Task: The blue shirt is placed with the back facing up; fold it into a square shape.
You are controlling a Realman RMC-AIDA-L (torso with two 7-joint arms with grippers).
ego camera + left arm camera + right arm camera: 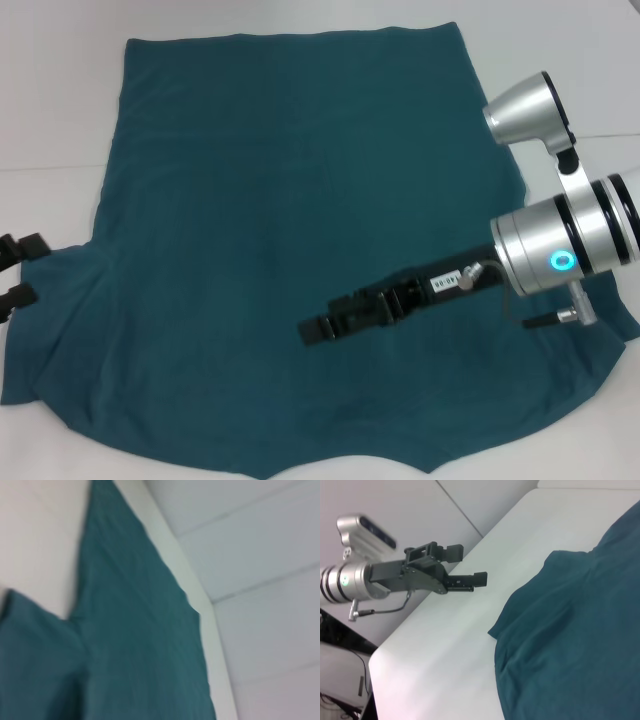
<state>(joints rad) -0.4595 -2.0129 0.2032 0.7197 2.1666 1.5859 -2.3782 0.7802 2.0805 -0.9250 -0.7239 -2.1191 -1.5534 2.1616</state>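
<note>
The blue shirt (280, 200) lies spread flat on the white table (60, 100), plain side up, with its sleeves toward the near edge. My right gripper (318, 327) reaches in from the right and hovers over the shirt's middle. My left gripper (20, 272) is at the far left, just beside the left sleeve, open with nothing between its fingers. In the right wrist view the left gripper (467, 566) hangs open above the bare table, apart from the shirt (580, 630). The left wrist view shows only the shirt (135, 645), the table and the pale panels beyond its edge.
White table (445, 645) surrounds the shirt on the left and far sides. The table's edge (375, 655) drops off behind the left arm. The right arm's silver wrist (560, 250) stands over the shirt's right side.
</note>
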